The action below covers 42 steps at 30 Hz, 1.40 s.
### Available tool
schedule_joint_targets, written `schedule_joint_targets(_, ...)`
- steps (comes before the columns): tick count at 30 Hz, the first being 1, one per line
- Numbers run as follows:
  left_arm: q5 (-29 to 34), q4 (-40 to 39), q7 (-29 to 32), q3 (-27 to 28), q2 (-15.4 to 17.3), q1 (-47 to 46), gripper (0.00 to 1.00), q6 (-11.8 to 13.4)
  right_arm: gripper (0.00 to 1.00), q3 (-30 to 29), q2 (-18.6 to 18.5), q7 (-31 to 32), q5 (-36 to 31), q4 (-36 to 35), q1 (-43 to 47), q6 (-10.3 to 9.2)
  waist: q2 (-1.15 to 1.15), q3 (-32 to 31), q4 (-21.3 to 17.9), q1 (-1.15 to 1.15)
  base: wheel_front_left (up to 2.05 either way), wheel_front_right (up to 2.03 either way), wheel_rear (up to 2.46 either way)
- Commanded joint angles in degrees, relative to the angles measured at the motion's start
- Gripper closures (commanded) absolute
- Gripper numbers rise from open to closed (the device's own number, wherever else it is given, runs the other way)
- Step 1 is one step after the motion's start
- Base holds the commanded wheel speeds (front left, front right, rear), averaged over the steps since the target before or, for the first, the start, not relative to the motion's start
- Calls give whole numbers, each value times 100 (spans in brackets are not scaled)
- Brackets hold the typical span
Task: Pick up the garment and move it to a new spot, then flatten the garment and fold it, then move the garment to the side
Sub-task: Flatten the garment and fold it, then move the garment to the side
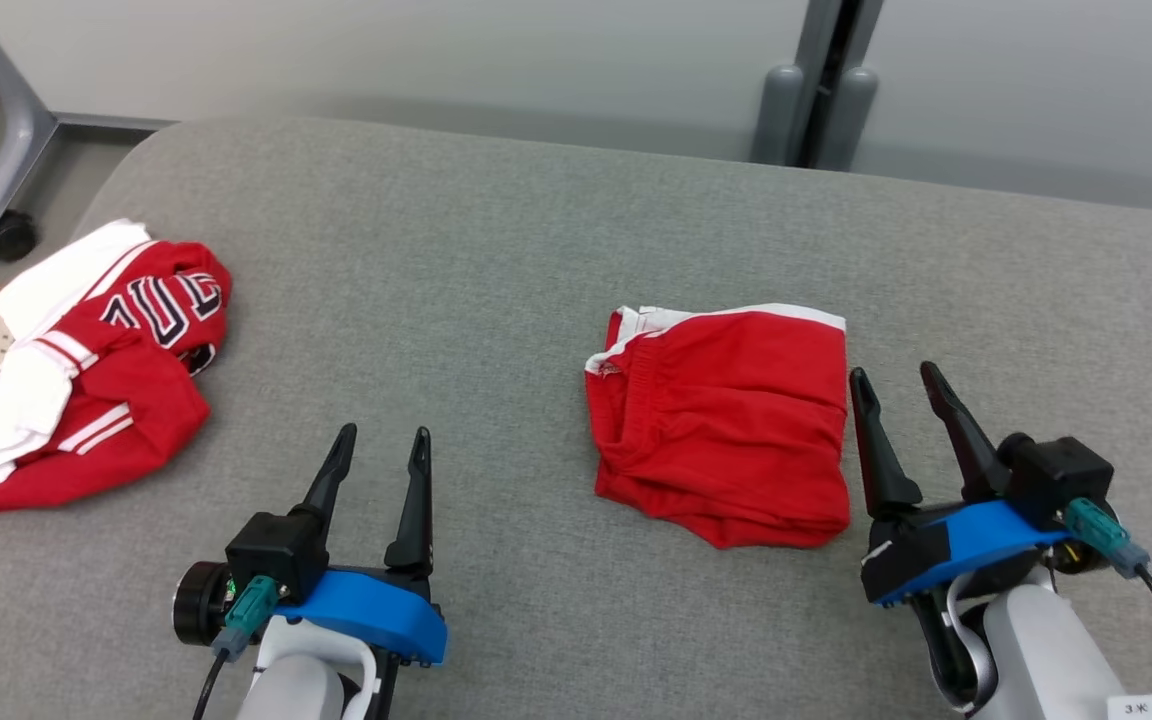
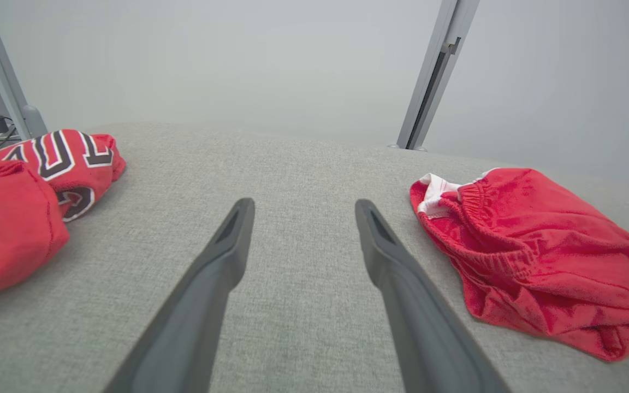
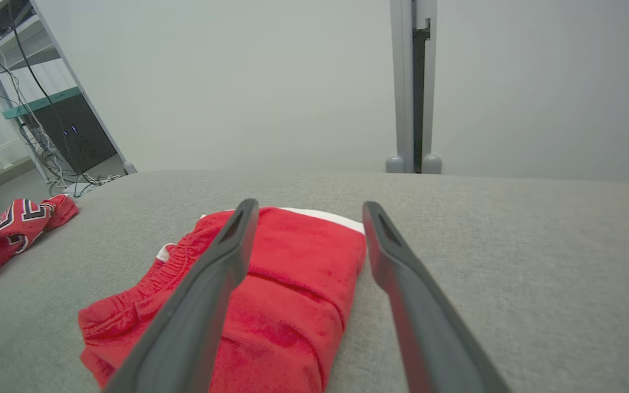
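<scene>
Folded garment (image 1: 721,430); left pincer (image 1: 386,430) and right pincer (image 1: 891,370) wide open, empty.
Right wrist view adds cabled cabinet (image 3: 77,134) beyond garment.

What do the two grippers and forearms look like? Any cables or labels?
The left gripper and right gripper each have two long, tapered dark fingers on a blue mount, with a black camera block, a teal plug and a black cable. The forearms are pale grey-white; the right one carries a white label.

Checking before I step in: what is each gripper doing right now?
Left gripper: open, empty.
Right gripper: open, empty, beside the folded red shorts.
</scene>
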Motion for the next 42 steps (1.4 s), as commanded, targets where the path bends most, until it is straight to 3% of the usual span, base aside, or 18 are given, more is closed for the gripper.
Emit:
schedule_joint_targets(1, 46, -45, -16, 37, 2, 54, 0, 30, 0, -49, -8, -18, -55, -29, 115, 0, 0, -126, -151, 0, 0, 0, 0)
schedule_joint_targets(7, 390, -233, -16, 218, 1, 351, 0, 5, 0, -420, -7, -19, -406, -153, 561, 0, 0, -296, -393, 0, 0, 0, 0)
schedule_joint_targets(17, 327, -426, -16, 115, 1, 946, 0, 52, 0, -493, -9, -19, -183, -52, 1184, 0, 0, -545, -496, 0, 0, 0, 0)
schedule_joint_targets(31, 405, -450, -16, -108, 0, 592, 0, -56, 0, -350, -9, -20, -159, 109, 471, 0, 0, -87, -242, 0, 0, 0, 0)
schedule_joint_targets(34, 353, -422, -15, -216, 2, 476, 0, -90, 0, -255, -8, -19, -200, 395, 45, 0, 0, 134, -68, 0, 0, 0, 0)
schedule_joint_targets(42, 252, -307, -16, -369, 0, 299, 0, -108, 0, -194, -11, 106, -512, 2221, -972, 0, 0, 479, 410, 0, 0, 0, 0)
